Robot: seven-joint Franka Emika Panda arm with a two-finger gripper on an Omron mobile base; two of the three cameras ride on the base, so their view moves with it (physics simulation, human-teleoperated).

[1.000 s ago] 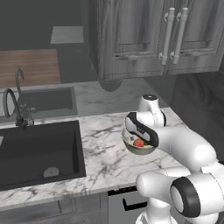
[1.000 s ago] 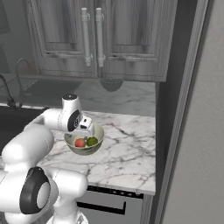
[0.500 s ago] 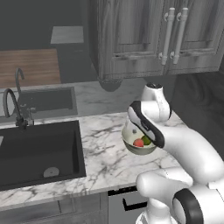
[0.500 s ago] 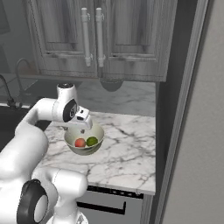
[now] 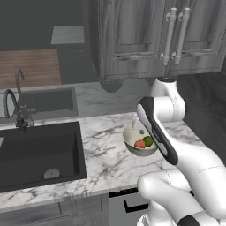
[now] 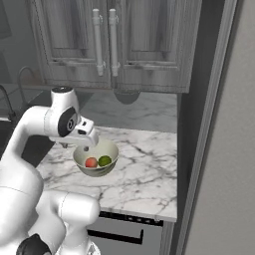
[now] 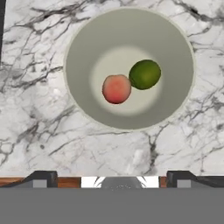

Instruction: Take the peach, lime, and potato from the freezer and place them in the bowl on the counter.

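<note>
Looking down, peach (image 7: 116,89) touching lime (image 7: 145,74) in bowl (image 7: 83,48) — base views: sink (image 5: 39,150), end effector (image 7: 112,177) wide, empty.

Black sink (image 5: 39,150) with faucet (image 5: 13,110); wood-grain cabinets (image 6: 114,45) above; dishwasher (image 6: 129,231) below.

Colours we see on the counter

We see a reddish-orange peach (image 7: 116,89) and a bright green lime (image 7: 145,74) in a pale cream, faintly greenish bowl (image 7: 87,39) at frame centre; white marble counter (image 7: 35,127) with grey veining around it; a black sink (image 5: 39,152) at left; grey wood-grain cabinets (image 6: 134,45) along the top.
</note>
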